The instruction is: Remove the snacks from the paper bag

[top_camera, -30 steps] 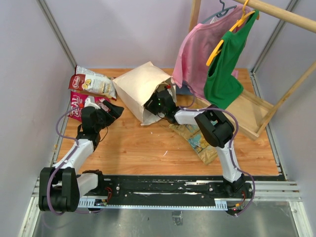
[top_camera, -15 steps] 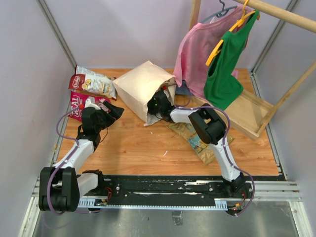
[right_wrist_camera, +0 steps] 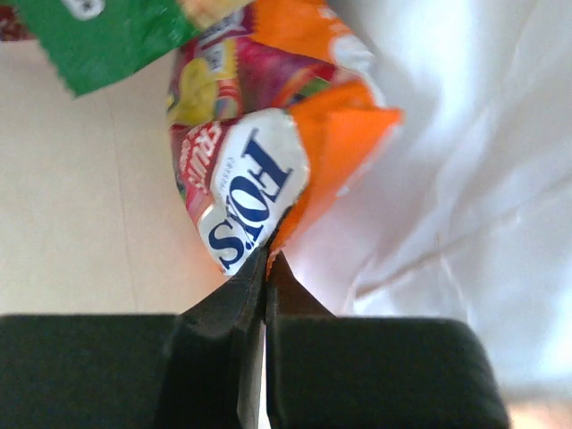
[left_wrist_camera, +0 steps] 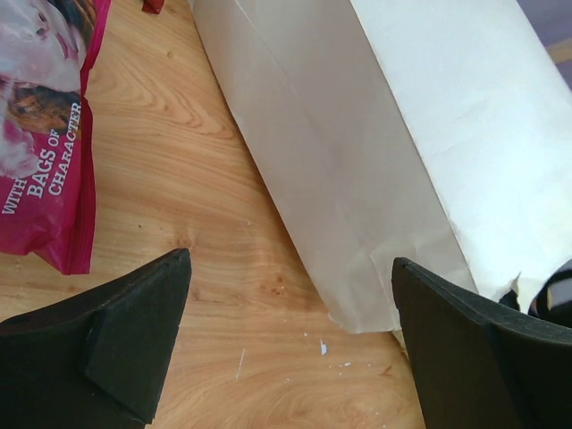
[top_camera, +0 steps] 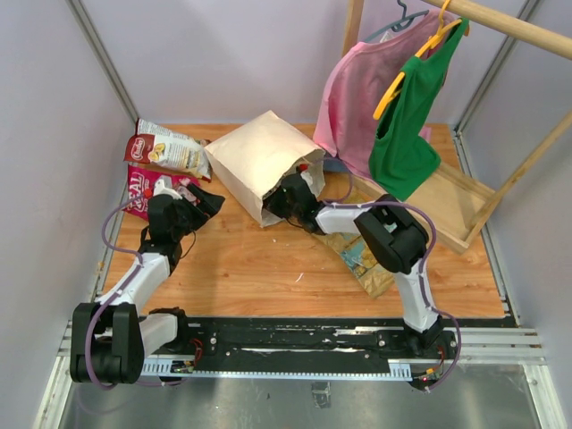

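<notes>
The tan paper bag lies on its side, mouth toward the right arm. My right gripper is inside that mouth. In the right wrist view it is shut on the crimped edge of an orange snack packet, with a green packet farther in. My left gripper stands open just left of the bag. In the left wrist view its jaws hold nothing, and the bag's wall and a magenta packet lie ahead. A red-white packet and the magenta packet rest at the far left.
A flat tan packet lies on the wooden floor under the right arm. A pink shirt and a green shirt hang from a wooden rack whose base sits at the right. Walls close in both sides.
My right gripper has closed onto the orange packet inside the bag. The right arm pushed deeper, then eased back, and the bag shifted a little. The left arm stayed put.
</notes>
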Action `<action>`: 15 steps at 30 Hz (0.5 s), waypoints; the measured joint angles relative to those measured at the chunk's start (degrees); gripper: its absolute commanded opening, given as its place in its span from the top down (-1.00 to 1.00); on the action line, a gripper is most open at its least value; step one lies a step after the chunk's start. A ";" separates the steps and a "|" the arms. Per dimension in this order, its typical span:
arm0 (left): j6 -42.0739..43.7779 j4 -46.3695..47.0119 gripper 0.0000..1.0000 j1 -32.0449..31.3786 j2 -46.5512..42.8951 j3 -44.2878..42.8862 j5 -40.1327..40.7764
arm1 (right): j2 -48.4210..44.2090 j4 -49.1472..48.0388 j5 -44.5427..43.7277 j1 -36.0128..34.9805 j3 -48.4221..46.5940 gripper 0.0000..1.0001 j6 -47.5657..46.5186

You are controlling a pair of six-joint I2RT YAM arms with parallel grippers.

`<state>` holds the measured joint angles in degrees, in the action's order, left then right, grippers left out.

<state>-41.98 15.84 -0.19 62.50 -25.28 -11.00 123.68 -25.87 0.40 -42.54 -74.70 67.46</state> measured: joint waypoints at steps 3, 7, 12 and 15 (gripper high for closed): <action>0.00 0.00 -0.95 0.00 0.00 0.02 0.00 | -5.11 -0.28 -1.20 -1.46 5.35 0.99 -0.48; 0.02 0.00 -0.95 0.00 -0.11 0.02 0.00 | -10.93 0.02 -2.67 -2.82 10.21 0.99 -1.55; 0.02 0.00 -0.95 0.00 -0.31 0.02 -0.07 | -19.50 -0.33 -5.46 -4.07 16.85 0.99 -3.06; 0.07 0.02 -0.95 0.00 -0.31 0.02 -0.20 | -24.00 0.07 -6.62 -4.09 20.46 0.99 -4.33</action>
<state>-41.91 15.86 -0.19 62.19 -25.26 -11.20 99.68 -25.80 -6.22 -46.63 -54.24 63.13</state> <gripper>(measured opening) 0.978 0.013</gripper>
